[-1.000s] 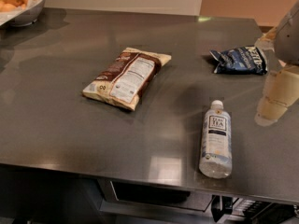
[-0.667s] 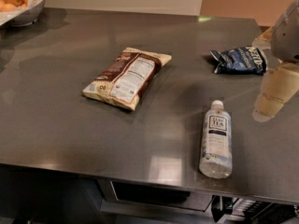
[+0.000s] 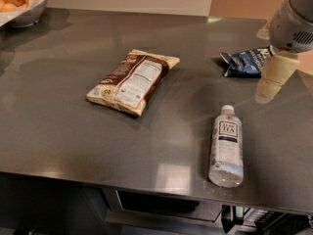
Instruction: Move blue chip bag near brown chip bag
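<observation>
The blue chip bag (image 3: 246, 62), small, crumpled and dark navy, lies on the grey table (image 3: 73, 136) at the back right. The brown chip bag (image 3: 133, 81), a larger tan bag with a dark brown panel and a white label, lies flat near the table's middle. My gripper (image 3: 268, 88) hangs at the right edge of the view, cream-coloured under a grey wrist. It is just right of the blue bag and partly in front of its right end. It holds nothing that I can see.
A clear tea bottle (image 3: 226, 146) with a blue-white label lies on its side near the front edge, below the gripper. A white bowl of oranges (image 3: 22, 4) stands at the back left corner. A dark shelf shows below the table's front edge.
My gripper has moved back and to the left, closer to the blue chip bag. The bags and the bottle have not moved.
</observation>
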Robot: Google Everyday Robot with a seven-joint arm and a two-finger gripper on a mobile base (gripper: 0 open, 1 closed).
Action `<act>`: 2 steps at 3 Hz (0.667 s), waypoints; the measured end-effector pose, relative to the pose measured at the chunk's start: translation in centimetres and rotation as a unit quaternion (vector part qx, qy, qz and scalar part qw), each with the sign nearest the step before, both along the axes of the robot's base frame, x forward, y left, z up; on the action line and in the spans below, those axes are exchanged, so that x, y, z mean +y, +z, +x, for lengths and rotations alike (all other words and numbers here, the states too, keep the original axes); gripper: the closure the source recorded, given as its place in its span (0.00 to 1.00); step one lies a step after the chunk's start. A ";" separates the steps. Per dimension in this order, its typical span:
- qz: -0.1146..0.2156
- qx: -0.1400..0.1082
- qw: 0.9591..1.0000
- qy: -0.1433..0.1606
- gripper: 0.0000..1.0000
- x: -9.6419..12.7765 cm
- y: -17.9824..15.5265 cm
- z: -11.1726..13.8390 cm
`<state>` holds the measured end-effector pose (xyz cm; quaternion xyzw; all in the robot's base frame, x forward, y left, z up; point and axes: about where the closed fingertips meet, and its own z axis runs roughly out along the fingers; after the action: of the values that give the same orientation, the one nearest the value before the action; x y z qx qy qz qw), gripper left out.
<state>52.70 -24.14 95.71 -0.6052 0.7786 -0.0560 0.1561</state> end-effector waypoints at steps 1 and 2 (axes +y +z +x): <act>-0.017 -0.021 1.000 -0.004 0.00 -2.2 -0.5 4.5; -0.010 -0.034 0.999 -0.002 0.00 -4.6 -1.7 8.8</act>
<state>61.48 -28.77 94.05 -0.6029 0.7734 -0.0850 0.1764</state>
